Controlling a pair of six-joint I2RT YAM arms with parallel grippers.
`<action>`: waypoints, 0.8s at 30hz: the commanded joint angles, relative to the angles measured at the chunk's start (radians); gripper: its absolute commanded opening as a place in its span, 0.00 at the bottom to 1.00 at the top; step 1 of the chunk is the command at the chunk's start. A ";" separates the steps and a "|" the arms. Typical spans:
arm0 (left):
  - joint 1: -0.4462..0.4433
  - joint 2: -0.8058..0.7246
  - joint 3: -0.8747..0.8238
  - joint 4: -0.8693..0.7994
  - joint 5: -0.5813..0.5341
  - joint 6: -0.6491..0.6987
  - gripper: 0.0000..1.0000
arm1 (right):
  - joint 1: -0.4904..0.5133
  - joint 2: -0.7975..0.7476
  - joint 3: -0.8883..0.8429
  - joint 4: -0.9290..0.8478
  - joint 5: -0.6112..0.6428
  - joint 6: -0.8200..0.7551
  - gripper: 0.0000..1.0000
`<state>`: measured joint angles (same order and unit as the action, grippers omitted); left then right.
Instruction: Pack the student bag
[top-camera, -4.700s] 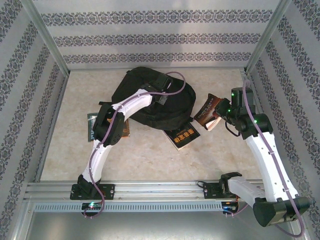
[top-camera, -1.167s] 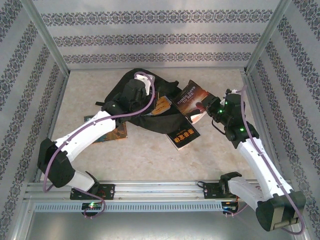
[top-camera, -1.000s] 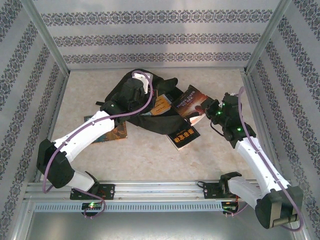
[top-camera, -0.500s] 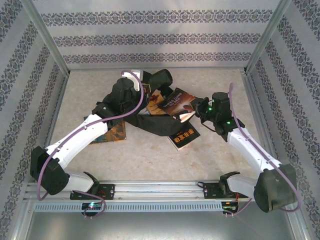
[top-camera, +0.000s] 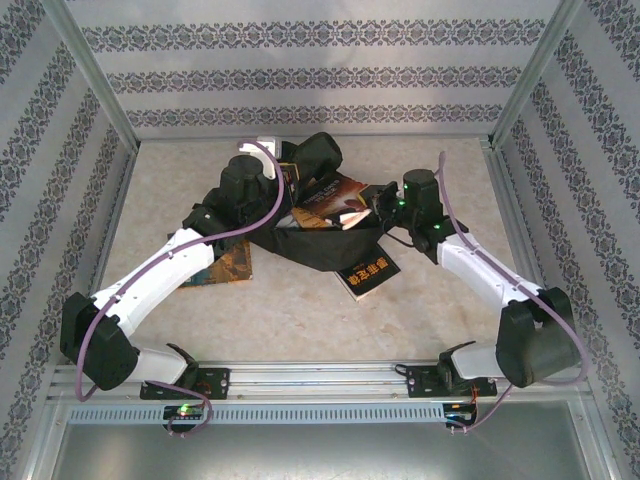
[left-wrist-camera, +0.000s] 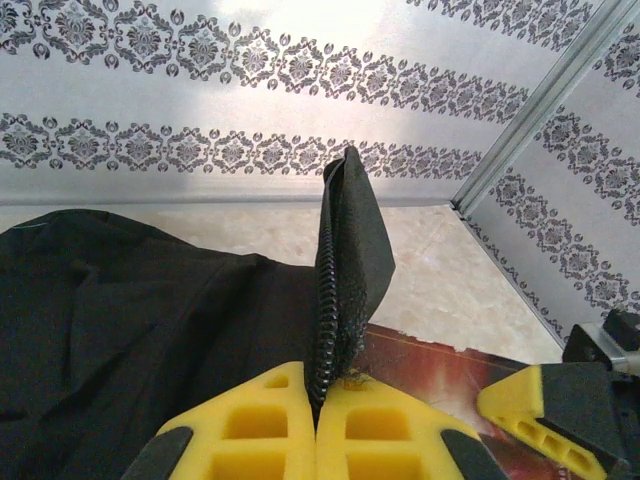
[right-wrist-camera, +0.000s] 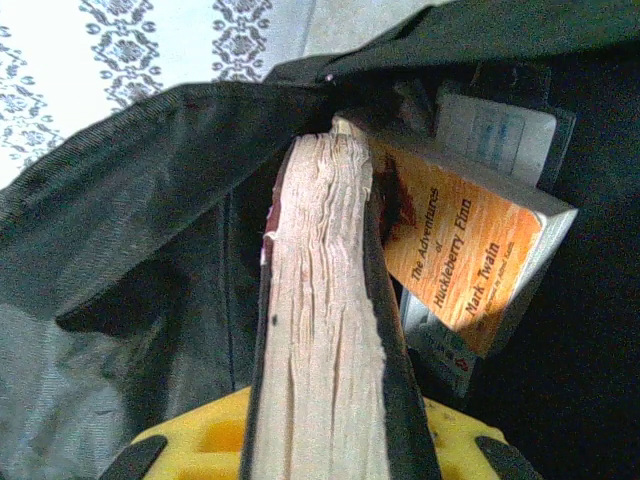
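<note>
The student bag (top-camera: 312, 252), soft and black, lies mid-table with its mouth held open. My left gripper (top-camera: 283, 183) is shut on the bag's zip edge (left-wrist-camera: 336, 290), which stands up between the yellow fingers (left-wrist-camera: 250, 425). Shut on a thick dark-covered book (top-camera: 332, 196), my right gripper (top-camera: 375, 202) holds it tilted in the bag's mouth. The right wrist view shows the book (right-wrist-camera: 320, 320) edge-on, page block facing me, black fabric (right-wrist-camera: 150, 180) around it. An orange Huckleberry Finn paperback (right-wrist-camera: 462, 250) lies inside the bag beside it.
A dark book with yellow characters (top-camera: 365, 272) lies on the table at the bag's near edge. Another book (top-camera: 230, 266) lies partly under my left arm. Patterned walls and metal posts (top-camera: 100, 95) close in the table on three sides.
My right arm swung left and carried the book from beside the bag into its mouth. My left gripper took hold, pulling the zip edge back and left and bunching the bag.
</note>
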<state>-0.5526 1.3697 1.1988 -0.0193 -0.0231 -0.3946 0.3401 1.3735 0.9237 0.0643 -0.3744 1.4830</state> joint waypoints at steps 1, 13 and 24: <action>0.014 -0.042 0.033 0.149 0.011 -0.015 0.00 | 0.018 0.014 0.058 0.059 -0.034 0.036 0.00; 0.023 -0.023 0.058 0.148 0.050 -0.016 0.00 | 0.053 0.178 0.145 0.143 -0.012 -0.090 0.00; 0.055 -0.014 0.039 0.185 0.124 -0.078 0.00 | 0.083 0.419 0.260 0.335 -0.020 -0.169 0.00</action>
<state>-0.5194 1.3701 1.1988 -0.0063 0.0563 -0.4213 0.4068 1.7546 1.1076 0.2798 -0.3832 1.3808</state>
